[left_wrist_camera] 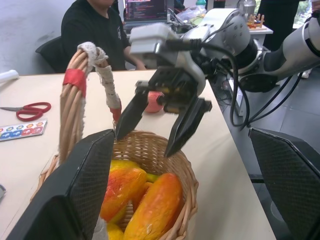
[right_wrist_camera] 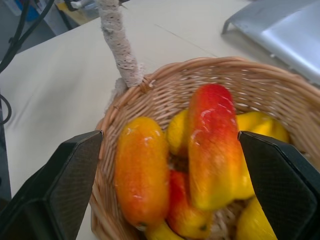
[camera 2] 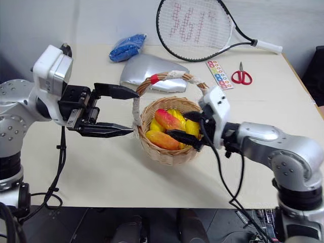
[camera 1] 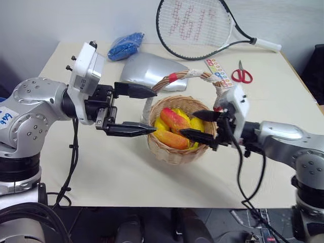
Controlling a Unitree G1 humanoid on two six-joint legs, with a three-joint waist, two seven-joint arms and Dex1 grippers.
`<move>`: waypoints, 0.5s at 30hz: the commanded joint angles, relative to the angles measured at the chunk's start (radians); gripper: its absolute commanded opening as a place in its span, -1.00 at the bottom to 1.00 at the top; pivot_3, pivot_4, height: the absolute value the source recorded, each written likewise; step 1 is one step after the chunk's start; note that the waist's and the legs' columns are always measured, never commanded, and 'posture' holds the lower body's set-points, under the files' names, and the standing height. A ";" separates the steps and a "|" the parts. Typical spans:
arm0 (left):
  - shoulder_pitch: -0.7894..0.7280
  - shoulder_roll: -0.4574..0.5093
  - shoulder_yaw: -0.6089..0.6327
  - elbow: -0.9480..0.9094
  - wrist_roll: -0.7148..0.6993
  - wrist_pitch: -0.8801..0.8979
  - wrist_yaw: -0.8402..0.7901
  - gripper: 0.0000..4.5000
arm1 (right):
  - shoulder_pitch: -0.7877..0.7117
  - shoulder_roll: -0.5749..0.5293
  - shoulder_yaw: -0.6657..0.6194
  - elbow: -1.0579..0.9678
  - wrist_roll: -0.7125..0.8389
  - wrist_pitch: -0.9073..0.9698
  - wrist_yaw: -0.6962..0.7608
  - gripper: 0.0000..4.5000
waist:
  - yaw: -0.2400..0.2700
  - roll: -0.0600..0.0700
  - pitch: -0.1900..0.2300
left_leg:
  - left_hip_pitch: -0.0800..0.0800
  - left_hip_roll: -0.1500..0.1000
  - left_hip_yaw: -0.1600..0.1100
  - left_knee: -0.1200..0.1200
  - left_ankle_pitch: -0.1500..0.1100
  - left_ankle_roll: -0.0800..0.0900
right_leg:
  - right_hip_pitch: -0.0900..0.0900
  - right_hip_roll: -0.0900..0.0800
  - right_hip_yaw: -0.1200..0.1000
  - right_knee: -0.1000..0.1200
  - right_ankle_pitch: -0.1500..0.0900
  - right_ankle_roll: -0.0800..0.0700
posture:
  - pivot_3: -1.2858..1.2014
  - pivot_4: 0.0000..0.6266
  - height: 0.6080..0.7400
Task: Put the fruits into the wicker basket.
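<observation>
The wicker basket (camera 1: pixel 174 147) stands on the tabletop (camera 1: pixel 101 167) between the two arms, its tall handle (camera 1: pixel 174 78) arching above it with a band of red tape. Inside lie the fruits: a long red-yellow mango (right_wrist_camera: pixel 214 145) and an orange-yellow mango (right_wrist_camera: pixel 141 170) side by side on top of yellow pieces (right_wrist_camera: pixel 260 122). A pink peach (left_wrist_camera: pixel 154 101) lies on the tabletop beyond the basket, partly hidden behind the right gripper in the left wrist view.

The left gripper (camera 1: pixel 144 109) hangs just beside the basket's handle, pointing across toward it, its fingers (camera 1: pixel 132 129) spread wide with nothing between them. The right gripper (camera 1: pixel 197 125) hovers over the basket's rim on the opposite side, its fingers (left_wrist_camera: pixel 186 127) also wide apart and empty, aimed down at the fruits.

Behind the basket lie a curved silver cover, a blue plastic bag (camera 1: pixel 125 44), a tennis racket (camera 1: pixel 197 25), red-handled scissors (camera 1: pixel 242 74) and a coloured card (camera 1: pixel 218 71).
</observation>
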 commanded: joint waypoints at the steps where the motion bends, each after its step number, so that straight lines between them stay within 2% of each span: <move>1: -0.018 0.000 0.002 -0.002 0.002 -0.020 -0.018 1.00 | 0.133 -0.124 -0.302 -0.052 0.224 0.027 0.041 0.98 | 0.005 0.000 0.000 | 0.000 0.000 -0.001 0.000 0.000 0.000 | 0.001 0.001 0.000 -0.001 0.000 0.000 | 0.03 -0.52 1.00; 4: -0.015 0.000 -0.007 0.009 0.007 -0.029 -0.042 1.00 | 0.362 -0.191 -0.581 -0.048 0.273 0.079 0.117 0.98 | 0.006 0.000 0.000 | 0.000 0.000 -0.002 -0.001 0.000 0.001 | 0.003 0.001 0.001 -0.002 0.000 0.000 | 0.03 -0.52 1.00; 6: -0.023 -0.010 -0.019 0.025 0.017 -0.038 -0.053 1.00 | 0.562 -0.195 -0.757 -0.035 0.179 0.101 0.213 0.98 | 0.006 -0.001 0.000 | 0.001 0.000 -0.002 -0.001 0.000 0.001 | 0.004 0.001 0.001 -0.003 0.000 0.001 | 0.03 -0.52 1.00; 8: -0.034 -0.021 -0.030 0.040 0.024 -0.045 -0.065 1.00 | 0.725 -0.173 -0.856 -0.027 0.076 0.057 0.305 0.98 | 0.005 -0.001 0.000 | 0.001 -0.001 -0.003 -0.001 0.000 0.001 | 0.004 0.001 0.001 -0.003 0.000 0.001 | 0.03 -0.52 1.00; 10: -0.045 -0.032 -0.043 0.054 0.034 -0.054 -0.076 1.00 | 0.823 -0.142 -0.900 0.008 0.015 0.007 0.358 0.98 | 0.000 -0.001 0.000 | 0.002 -0.001 -0.002 -0.001 0.000 0.001 | 0.005 0.002 0.002 -0.003 0.000 0.002 | 0.03 -0.52 1.00; 12: -0.052 -0.040 -0.053 0.062 0.042 -0.060 -0.082 1.00 | 0.845 -0.115 -0.902 0.066 0.014 -0.005 0.336 0.98 | -0.007 -0.002 0.000 | 0.005 -0.001 -0.001 -0.001 0.000 0.001 | 0.007 0.003 0.002 -0.003 0.001 0.003 | 0.03 -0.52 1.00; 15: -0.052 -0.042 -0.052 0.056 0.039 -0.057 -0.084 1.00 | 0.864 -0.092 -0.847 0.080 -0.052 -0.060 0.332 0.98 | -0.015 -0.001 0.000 | 0.006 -0.001 -0.001 -0.001 0.001 0.001 | 0.008 0.003 0.003 -0.003 0.001 0.003 | 0.03 -0.52 1.00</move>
